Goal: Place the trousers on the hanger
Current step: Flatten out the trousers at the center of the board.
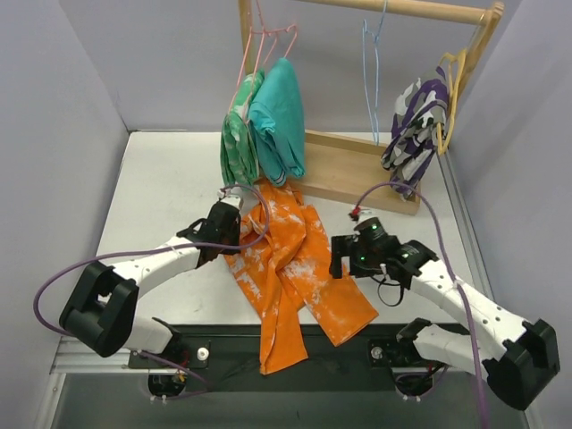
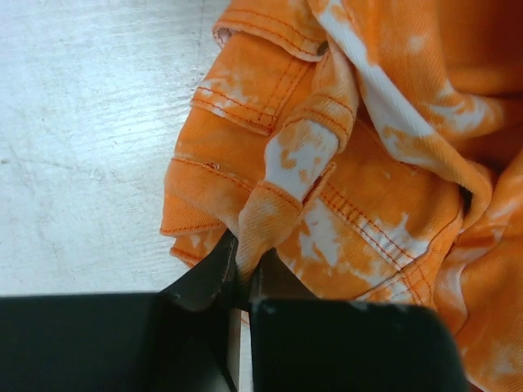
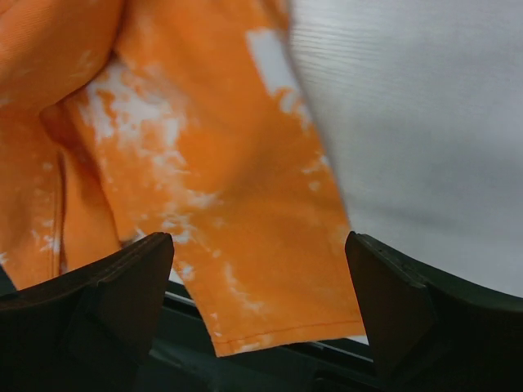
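The trousers (image 1: 286, 268) lay lengthwise on the table (image 1: 161, 188), waist toward the rack (image 1: 357, 168), legs to the near edge. The left gripper (image 2: 245, 263) was clamped on a waist fold; the right gripper (image 3: 258, 253) hung spread above a hem. The hanger (image 1: 374, 80) hung beyond, rightward.

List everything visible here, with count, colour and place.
white table: one, white, beneath all
wooden rack: one, tan, table's rear
bright orange cloth trousers with white splotches: one, orange, crumpled on table
thin light-blue wire hanger: one, light-blue, empty on rail
pink wire hangers: seemingly two, pink, rail's left
teal garment: one, teal, on pink hanger
green-and-white garment: one, green-and-white, beside teal one
yellow hanger: one, yellow, rail's right
purple-and-white patterned garment: one, purple-and-white, on yellow hanger
left gripper: one, black, shut on trousers
right gripper: one, black, open above trousers
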`<state>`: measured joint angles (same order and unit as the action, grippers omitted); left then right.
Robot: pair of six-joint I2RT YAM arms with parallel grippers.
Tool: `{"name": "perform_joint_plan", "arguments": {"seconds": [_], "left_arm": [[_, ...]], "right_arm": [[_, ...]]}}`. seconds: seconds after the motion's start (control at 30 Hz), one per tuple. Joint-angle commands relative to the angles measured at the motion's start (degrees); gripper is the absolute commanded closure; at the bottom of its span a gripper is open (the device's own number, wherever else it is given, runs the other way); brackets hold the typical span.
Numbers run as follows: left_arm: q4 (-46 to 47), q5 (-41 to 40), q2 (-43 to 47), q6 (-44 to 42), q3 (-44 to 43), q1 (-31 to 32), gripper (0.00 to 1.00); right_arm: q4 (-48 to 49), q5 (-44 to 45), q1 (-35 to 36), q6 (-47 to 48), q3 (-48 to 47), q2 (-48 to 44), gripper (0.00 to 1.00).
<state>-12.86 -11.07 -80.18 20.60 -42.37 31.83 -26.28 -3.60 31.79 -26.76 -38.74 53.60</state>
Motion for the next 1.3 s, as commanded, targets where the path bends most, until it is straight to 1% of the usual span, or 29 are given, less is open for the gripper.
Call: {"name": "perform_joint_plan", "arguments": {"seconds": [0.0, 0.1, 0.13, 0.23, 0.33, 0.53, 0.6, 0.67, 0.73, 0.77, 0.8, 0.83, 0.87, 0.9, 0.93, 0.97, 1.0, 1.03, 1.07, 1.1, 1.13, 1.17, 1.2, 1.23, 1.27], "left_arm": [[-1.20, -2.38, 3.62, 1.98, -1.58, -0.02, 1.00], [-1.81, -1.77, 5.73, 3.48, -0.79, -0.19, 1.00], [-1.99, -1.59, 6.52, 3.83, -0.61, -0.28, 1.00], [-3.13, -1.50, 8.02, 5.24, -0.35, -0.55, 1.00], [-4.80, -1.94, 9.77, 6.03, -0.08, -0.55, 1.00], [-6.39, -3.52, 14.60, 8.75, 1.67, -0.72, 1.00], [-6.65, -3.61, 15.58, 9.81, 2.47, -0.81, 1.00], [-8.40, -5.09, 16.63, 11.20, 2.64, -0.90, 1.00], [-10.15, -5.89, 17.51, 11.92, 2.56, -0.98, 1.00], [-10.60, -6.68, 17.86, 12.53, 2.56, -1.07, 1.00], [-11.56, -7.12, 18.13, 12.80, 2.38, -1.25, 1.00], [-12.35, -7.73, 18.83, 12.89, 2.21, -1.42, 1.00], [-13.14, -8.43, 19.10, 12.97, 1.77, -2.21, 1.00], [-15.15, -10.53, 19.45, 13.06, 0.89, -3.09, 1.00], [-16.39, -11.77, 19.88, 13.15, 0.28, -4.05, 1.00], [-17.62, -12.91, 20.06, 13.24, -0.43, -5.28, 1.00], [-19.98, -14.84, 20.33, 13.24, -1.65, -9.03, 1.00], [-20.70, -15.21, 20.76, 13.06, -2.10, -11.07, 1.00], [-21.23, -15.30, 21.03, 11.84, -2.54, -13.96, 1.00], [-21.41, -15.12, 21.55, 10.96, -3.06, -18.43, 1.00], [-21.24, -15.21, 21.91, 10.08, -3.33, -21.17, 1.00], [-20.80, -14.86, 22.00, 8.07, -3.51, -23.20, 1.00], [-19.84, -14.68, 22.09, 6.92, -3.77, -27.40, 1.00], [-19.31, -13.81, 21.56, 5.00, -4.38, -29.35, 1.00], [-18.96, -13.63, 21.04, 4.19, -4.74, -31.03, 1.00]], "right_arm": [[4.48, 3.15, 12.55, 1.45, -7.47, 9.83, 0.10], [5.89, 2.72, 18.37, 3.29, -13.10, 16.87, 0.09], [6.41, 1.59, 19.44, 3.82, -15.20, 18.36, 0.08], [8.96, -2.81, 21.98, 4.18, -17.50, 23.98, 0.08], [11.25, -6.07, 24.01, 5.05, -19.96, 27.06, 0.08], [12.92, -9.93, 24.99, 4.97, -22.34, 33.57, 0.08], [15.20, -11.77, 24.99, 4.79, -22.26, 34.28, 0.08], [16.70, -13.80, 24.99, 4.79, -22.69, 36.47, 0.08], [16.79, -14.25, 24.99, 4.79, -24.27, 39.80, 0.10], [16.62, -14.51, 24.99, 4.88, -24.71, 40.69, 0.15], [16.27, -14.42, 24.81, 4.88, -25.15, 41.40, 0.39], [15.74, -14.07, 24.55, 4.88, -25.33, 41.75, 0.43], [14.17, -12.85, 24.29, 4.88, -25.24, 41.41, 0.50], [13.28, -11.36, 23.24, 4.97, -24.81, 40.62, 0.74], [11.97, -9.78, 22.45, 4.36, -22.80, 38.00, 0.84], [11.43, -8.55, 21.48, 3.92, -21.48, 36.24, 0.90], [10.91, -5.92, 18.43, 3.30, -19.90, 34.31, 0.96], [9.25, -4.68, 16.74, 2.51, -17.18, 30.11, 0.97], [8.10, -3.54, 14.64, 1.55, -15.77, 27.81, 0.99], [6.78, -0.74, 13.05, 1.45, -14.62, 25.52, 1.00], [3.55, 1.55, 10.34, 1.63, -13.74, 20.97, 1.00], [1.78, 3.40, 9.35, 2.76, -12.34, 18.67, 1.00], [-0.07, 9.08, 8.65, 3.20, -11.89, 16.64, 1.00], [-3.39, 10.87, 6.29, 3.64, -11.45, 13.05, 1.00], [-4.82, 12.11, 4.96, 4.34, -11.18, 11.54, 1.00]]}}
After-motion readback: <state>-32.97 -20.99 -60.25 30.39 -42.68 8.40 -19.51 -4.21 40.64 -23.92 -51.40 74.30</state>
